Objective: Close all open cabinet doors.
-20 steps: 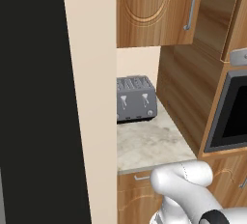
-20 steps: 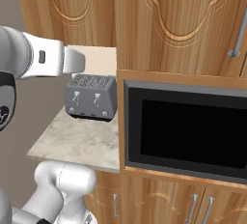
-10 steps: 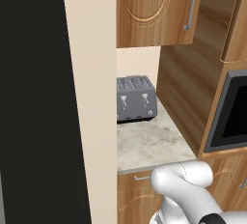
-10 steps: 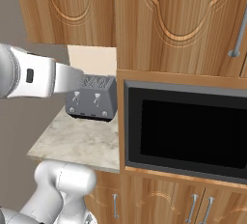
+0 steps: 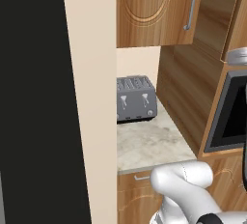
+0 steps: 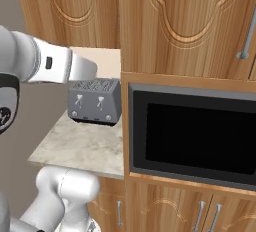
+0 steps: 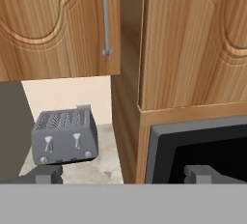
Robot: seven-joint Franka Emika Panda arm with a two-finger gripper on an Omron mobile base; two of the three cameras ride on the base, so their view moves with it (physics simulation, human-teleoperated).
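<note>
Here, gripper (image 7: 123,172) open, 2 fingertips (image 7: 47,173) well apart, facing left cabinet door (image 7: 58,25) with silver handle (image 7: 105,15), above grey toaster (image 7: 64,136) on marble counter (image 6: 80,146), left of black microwave (image 6: 192,136).

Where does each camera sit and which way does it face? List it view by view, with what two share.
Left base view: behind the arm's left, looking forward and down at the toaster on the counter; white arm at lower right.
Right base view: behind its right, facing the microwave; arm from the left.
Hand view: on the hand, facing a cabinet door; the gripper fingertips at the bottom.
All three share the toaster.
</note>
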